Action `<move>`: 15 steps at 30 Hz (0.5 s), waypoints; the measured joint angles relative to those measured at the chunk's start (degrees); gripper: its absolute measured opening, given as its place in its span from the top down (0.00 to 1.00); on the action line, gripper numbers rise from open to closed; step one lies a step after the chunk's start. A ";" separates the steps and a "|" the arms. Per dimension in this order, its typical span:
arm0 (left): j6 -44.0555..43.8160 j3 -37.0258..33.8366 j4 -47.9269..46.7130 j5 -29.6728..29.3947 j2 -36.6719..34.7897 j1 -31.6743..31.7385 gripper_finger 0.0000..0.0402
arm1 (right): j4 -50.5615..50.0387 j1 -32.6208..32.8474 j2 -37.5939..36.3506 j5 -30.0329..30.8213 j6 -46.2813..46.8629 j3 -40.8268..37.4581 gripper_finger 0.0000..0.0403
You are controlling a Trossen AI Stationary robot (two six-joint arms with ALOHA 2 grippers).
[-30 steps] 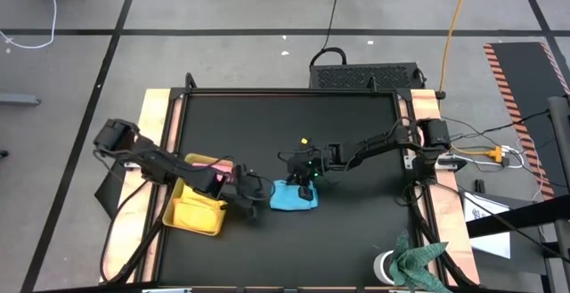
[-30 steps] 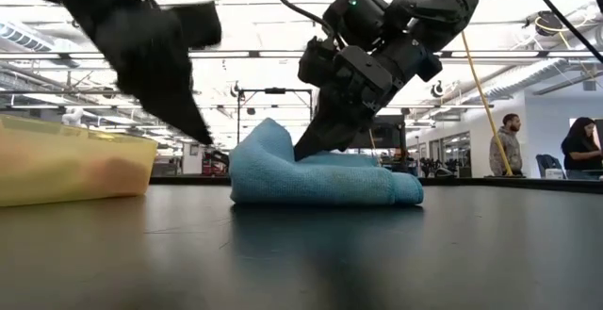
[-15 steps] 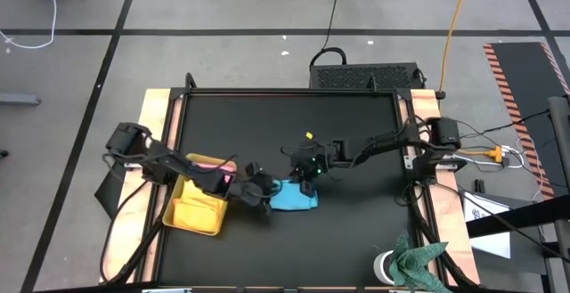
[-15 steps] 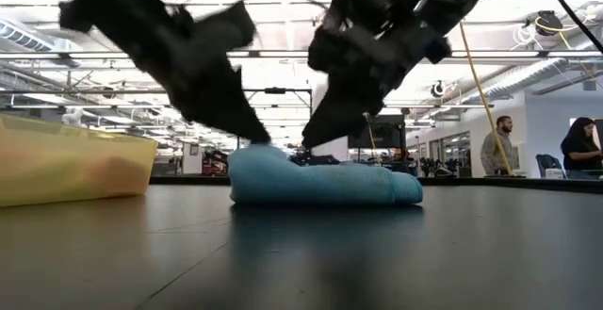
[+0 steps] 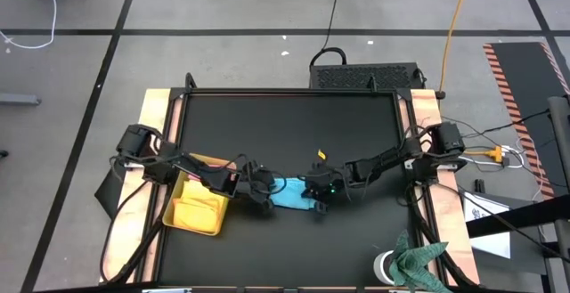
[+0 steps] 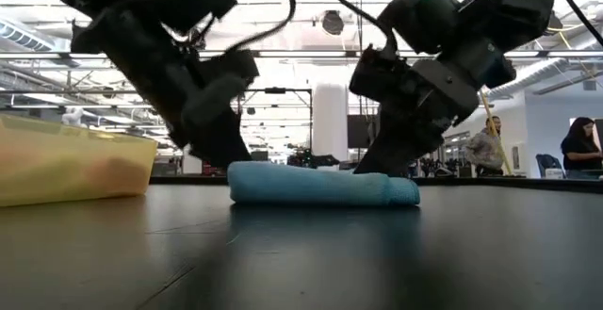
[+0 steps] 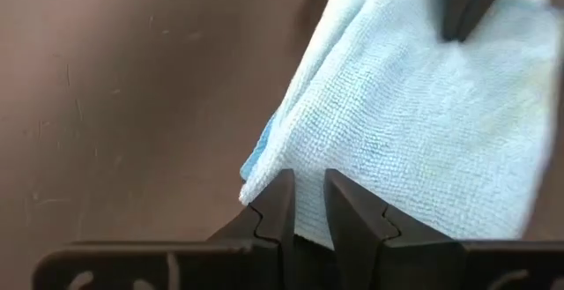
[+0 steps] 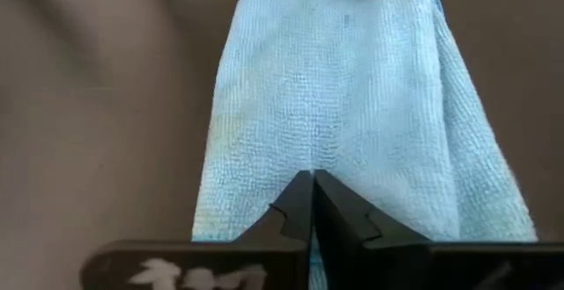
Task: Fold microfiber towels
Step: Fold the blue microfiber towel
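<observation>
The light blue towel (image 5: pixel 289 191) lies folded in a low flat bundle (image 6: pixel 320 186) on the black table, near the middle. My left gripper (image 5: pixel 261 195) stands at its left end (image 6: pixel 226 159), fingers almost together. My right gripper (image 5: pixel 316 195) stands at its right end (image 6: pixel 372 167), fingers shut. A pink towel (image 5: pixel 207 162) and yellow cloth (image 5: pixel 198 211) lie in the tray at the left. The orange towel is not in view. My left gripper has its fingertips (image 7: pixel 284 189) on the towel's left edge (image 7: pixel 273 162), slanting down from the table's left; cloth shows in the narrow gap between them. The towel lies flat on the table. My right gripper presses its shut fingertips (image 8: pixel 304 189) down on the towel's top layer near its right end (image 8: pixel 326 145), slanting down from the table's right. The towel lies flat under them.
The translucent yellow-green tray (image 5: pixel 183 224) stands just left of my left gripper (image 6: pixel 66 164). A dark green cloth (image 5: pixel 419 257) lies at the near right corner. People stand in the room beyond the table (image 6: pixel 579 150).
My right gripper has gone down and toward the table's right and near edges, from the towel's far side to its right end. My left gripper has come right to the towel's left end. The towel's raised left hump has dropped, and the bundle now lies flat.
</observation>
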 joint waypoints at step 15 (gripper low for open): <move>8.65 -0.06 2.11 1.10 -2.84 1.18 0.83 | 3.24 -0.89 -2.47 7.75 1.46 -0.89 1.00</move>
